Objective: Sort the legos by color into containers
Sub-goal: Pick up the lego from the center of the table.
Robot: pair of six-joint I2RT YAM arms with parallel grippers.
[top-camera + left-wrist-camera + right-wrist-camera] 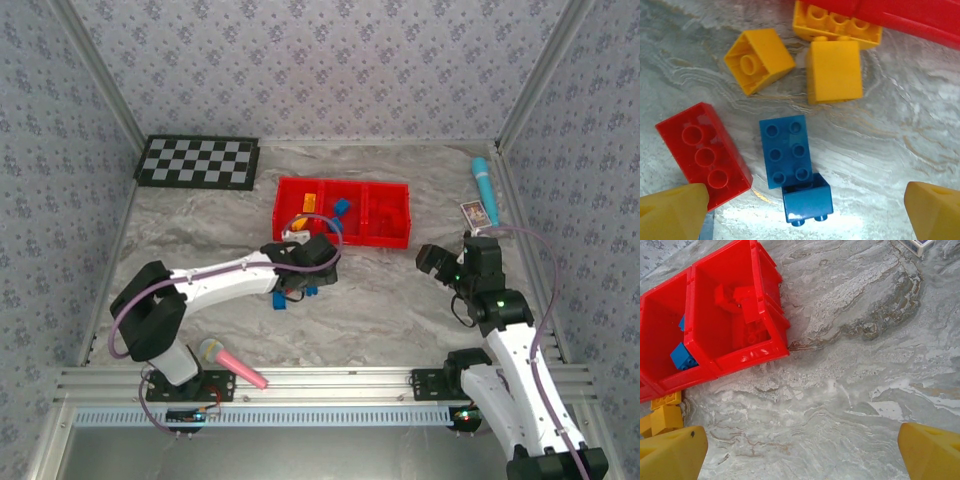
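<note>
Left gripper (802, 215) hangs wide open over the loose legos (759, 60) with nothing in it, 2 blunt yellow fingertips (672, 212) poking into the wrist view's bottom corners. Under it on the glossy marble-look table (900, 125): 1 red brick (702, 155) flipped hollow side up, a blue 6-stud brick (785, 150) touching a smaller blue brick (807, 200), and 3 yellow bricks (834, 70) near the red tray (900, 20), 1 right against its wall. Right gripper (800, 452) is spread wide and empty too, over bare table off the tray's right end, loads of room. Right compartment (747, 357) holds red pieces (742, 302), red on red so can't count them. Middle compartment (662, 335) has 2 blue pieces (682, 356), 1 partly cut off.
</note>
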